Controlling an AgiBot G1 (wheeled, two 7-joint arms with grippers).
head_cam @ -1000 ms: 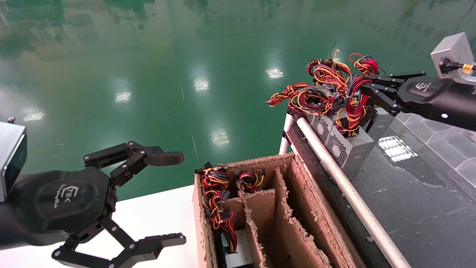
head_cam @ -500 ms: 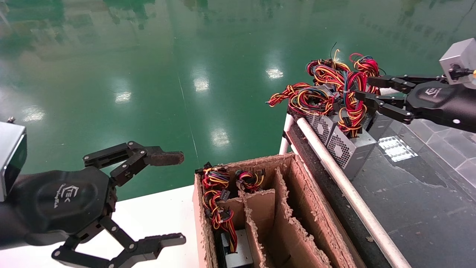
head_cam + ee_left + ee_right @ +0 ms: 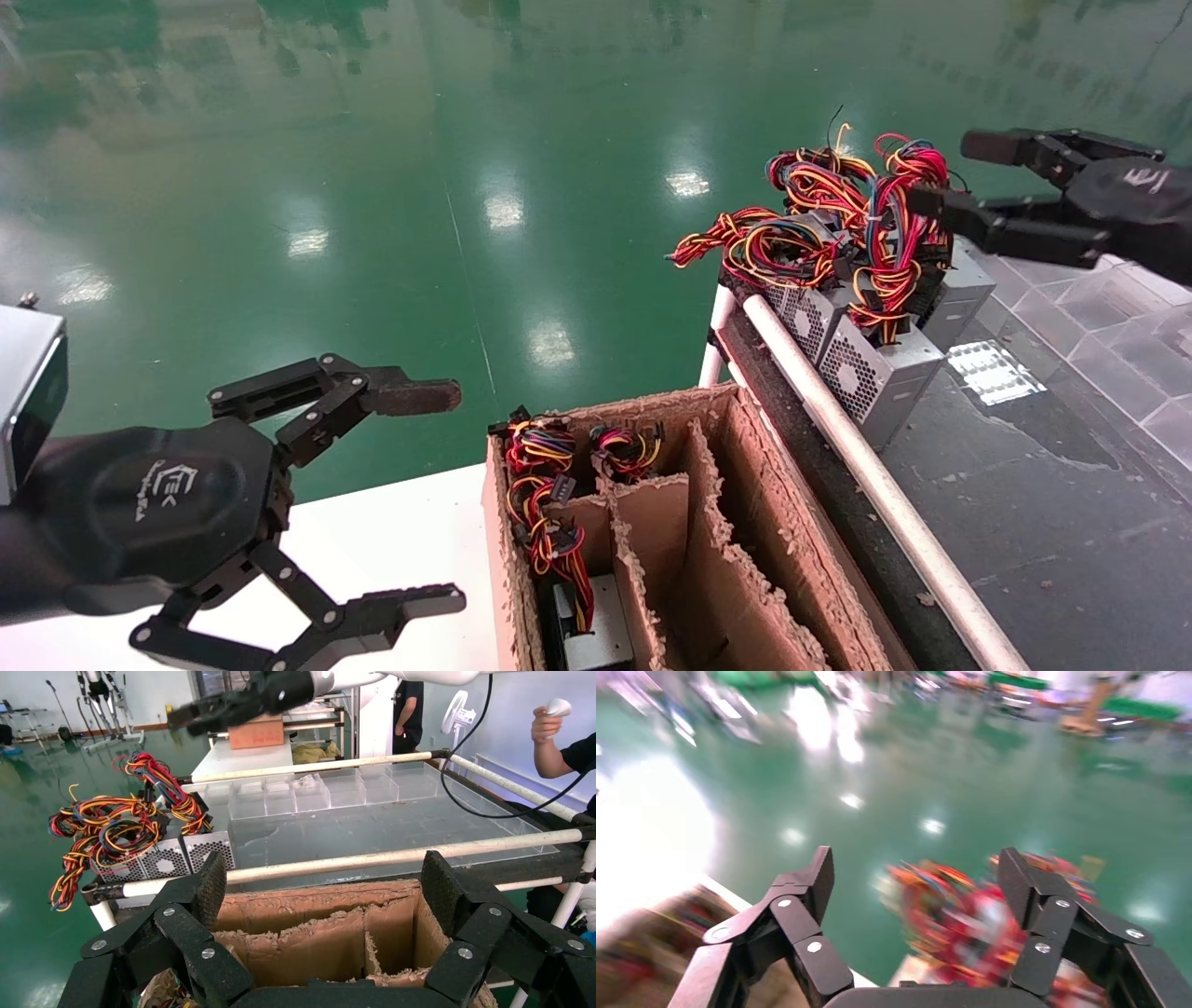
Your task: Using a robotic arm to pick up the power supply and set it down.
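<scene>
Power supply [image 3: 959, 296], a small grey metal box, stands on the dark conveyor surface [image 3: 1052, 522] at the far end of a short row, just behind two alike grey units [image 3: 861, 359] whose mesh faces look toward the white rail [image 3: 875, 485]. Its bundle of red, yellow, orange and blue wires [image 3: 889, 224] rises in a tangle above the row and mixes with the other units' wires, so which strands belong to which box cannot be told. The right gripper [image 3: 964, 186] of the robotic arm hangs in the air just beside the top of that tangle, its black fingers spread wide with nothing between them; in the head view the lower fingertip sits right at the edge of the wires, though contact cannot be confirmed. The right wrist view shows the same spread fingers [image 3: 814, 881] framing the blurred wire mass below. The left gripper [image 3: 447, 494] is parked high over the white table [image 3: 391, 531], well apart from the row, its fingers also splayed and empty, one carrying a worn brownish pad [image 3: 414, 396]. Between the table and the rail stands a torn cardboard box [image 3: 745, 522] with dividers, holding more wired units [image 3: 596, 634] in its nearer compartments.
</scene>
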